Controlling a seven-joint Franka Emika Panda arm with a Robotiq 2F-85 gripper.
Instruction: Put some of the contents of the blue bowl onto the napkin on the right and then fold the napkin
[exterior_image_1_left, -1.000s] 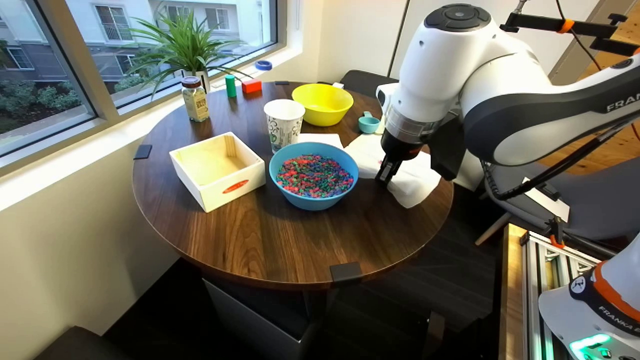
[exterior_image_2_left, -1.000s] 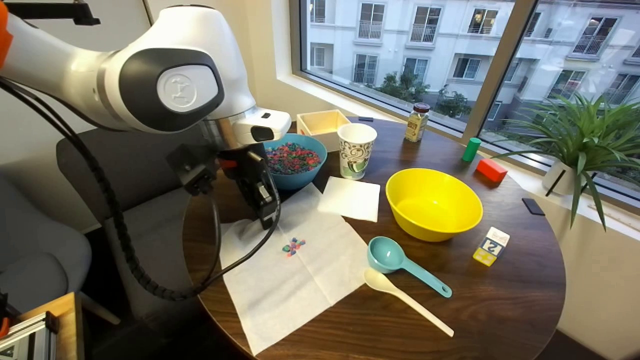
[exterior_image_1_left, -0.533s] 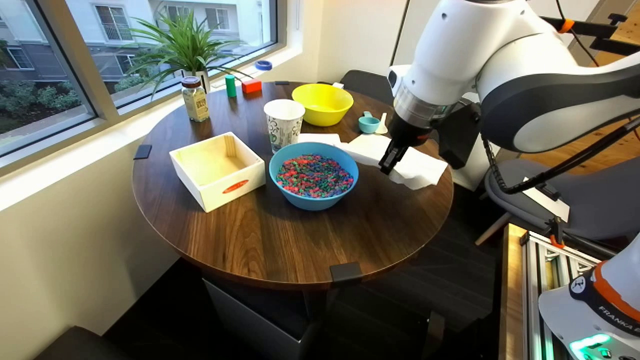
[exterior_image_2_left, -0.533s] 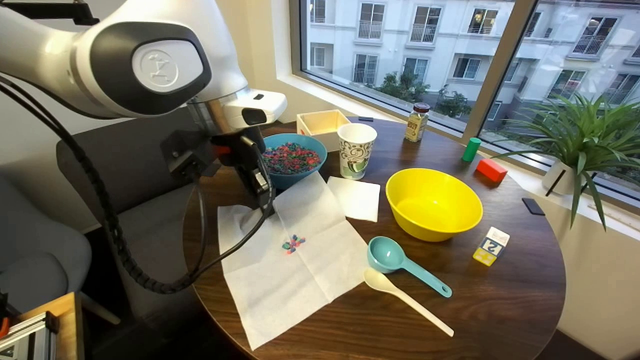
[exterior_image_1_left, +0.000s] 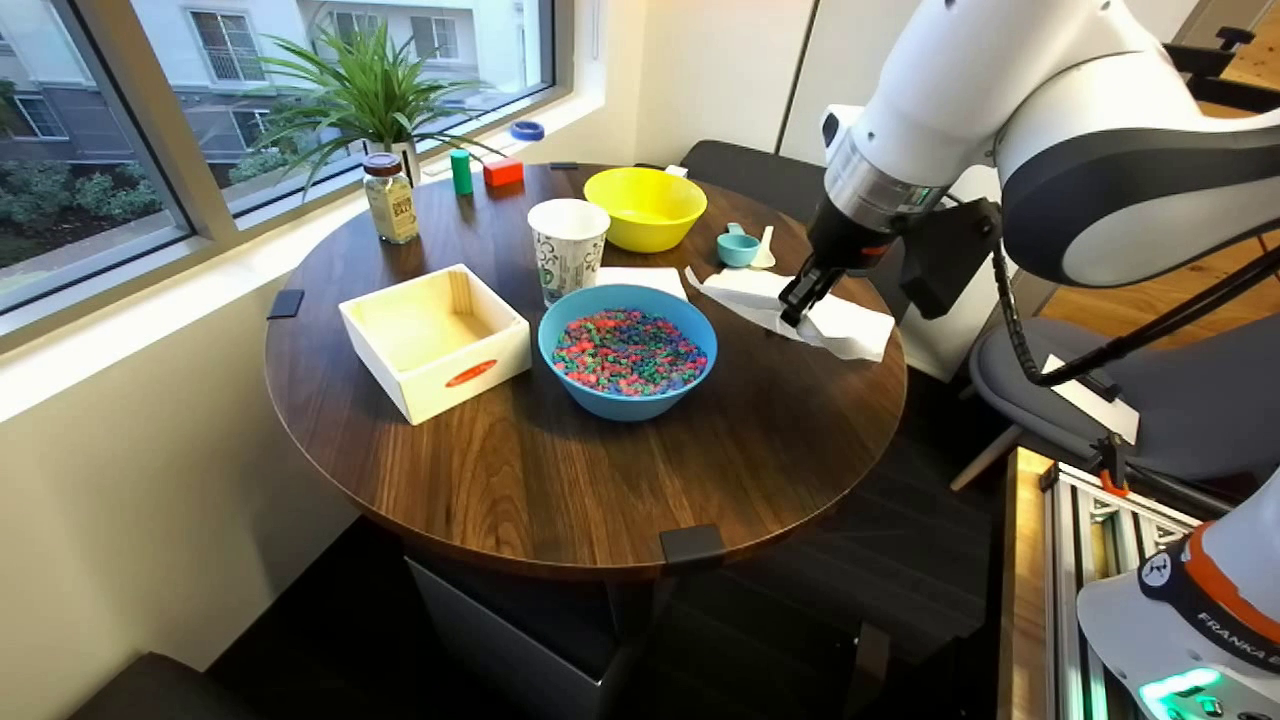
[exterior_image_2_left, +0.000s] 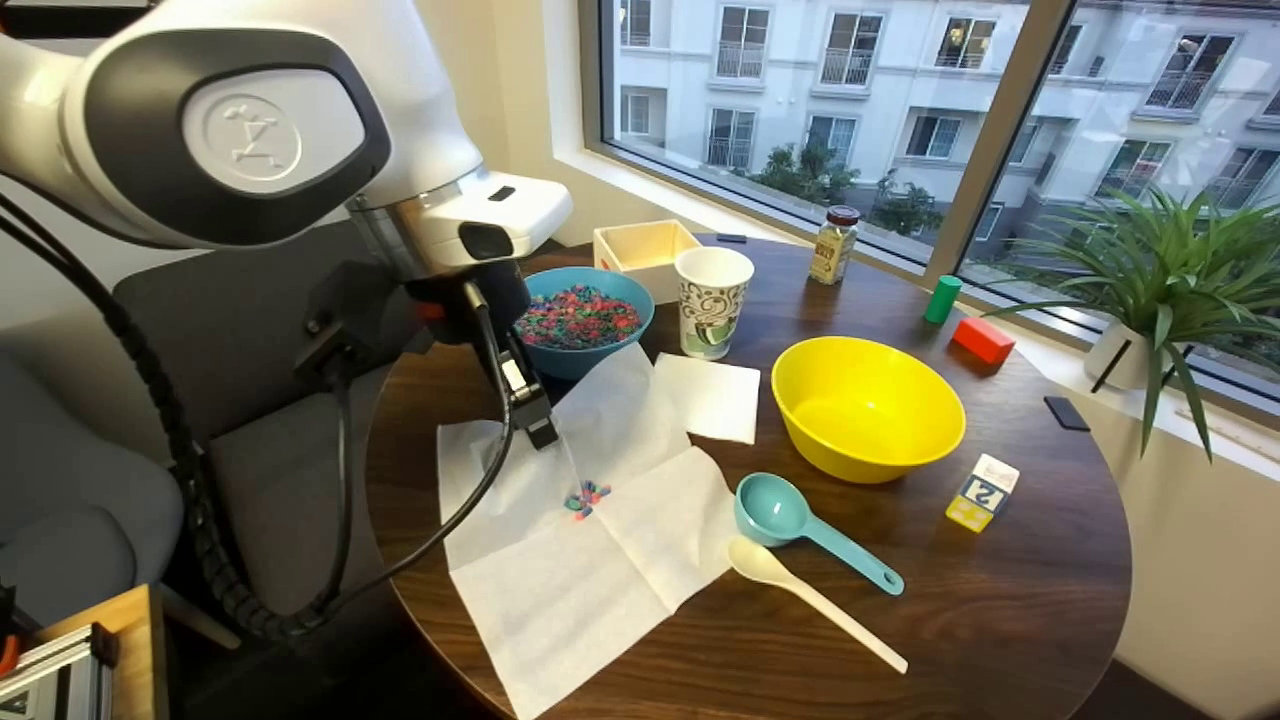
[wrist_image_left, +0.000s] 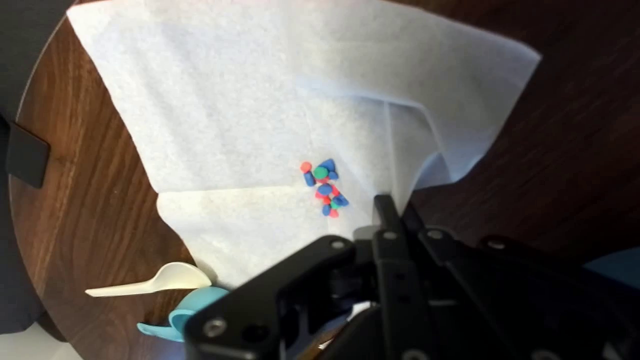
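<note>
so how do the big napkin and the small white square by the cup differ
The napkin is spread wide; the white square is much smaller. The napkin is partly raised, pinched in the gripper; the white square lies flat on the table. The napkin carries coloured bits; the white square's top is plain. Both are white.

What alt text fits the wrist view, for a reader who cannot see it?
Black gripper pinching a creased part of a thin white napkin, with a small cluster of red, blue and green bits lying on it. At lower left, a cream plastic-looking spoon and a light-blue round scoop lie on a dark brown wooden table.
</note>
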